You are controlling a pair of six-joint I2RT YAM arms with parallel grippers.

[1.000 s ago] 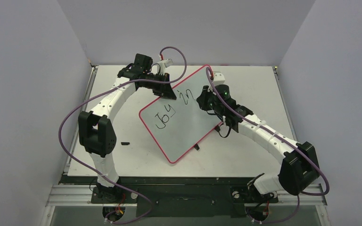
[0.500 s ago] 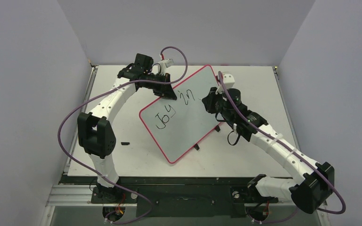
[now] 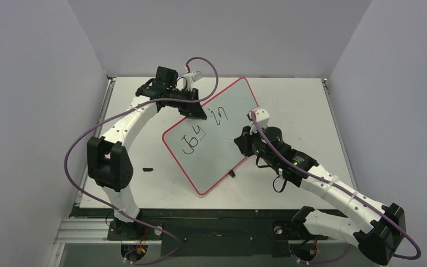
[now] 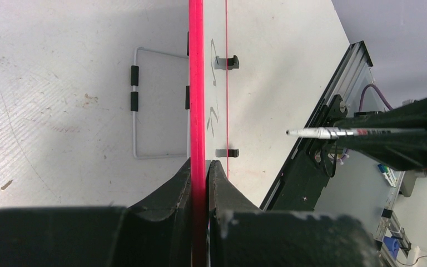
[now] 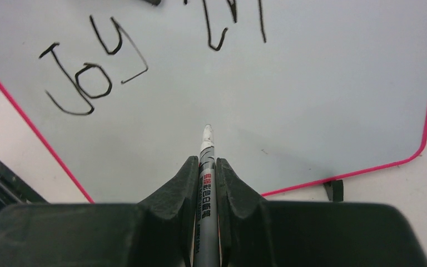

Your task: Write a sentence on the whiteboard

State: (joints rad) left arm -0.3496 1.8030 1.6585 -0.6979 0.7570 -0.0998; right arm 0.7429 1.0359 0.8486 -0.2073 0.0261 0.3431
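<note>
The whiteboard (image 3: 214, 153) has a red rim and stands tilted on the table, seen edge-on in the left wrist view (image 4: 196, 83). My left gripper (image 3: 198, 112) is shut on its upper left rim (image 4: 199, 167). The sentence reads "Joy" (image 3: 193, 139) and "in" (image 3: 221, 114), and both words also show in the right wrist view as "Joy" (image 5: 89, 72) and "in" (image 5: 228, 22). My right gripper (image 3: 242, 142) (image 5: 207, 162) is shut on a grey marker (image 5: 206, 153). The marker (image 4: 333, 132) points at the blank area below the words, its tip a little off the board.
A small black cap (image 3: 147, 168) lies on the table left of the board. Behind the board are a wire stand (image 4: 155, 103) and black clips (image 4: 232, 61). Grey walls close in the left, back and right. A metal rail (image 3: 222, 228) runs along the near edge.
My right arm has swung the marker from beside "in" at the board's upper right down to its lower right part. The left gripper keeps its hold on the rim.
</note>
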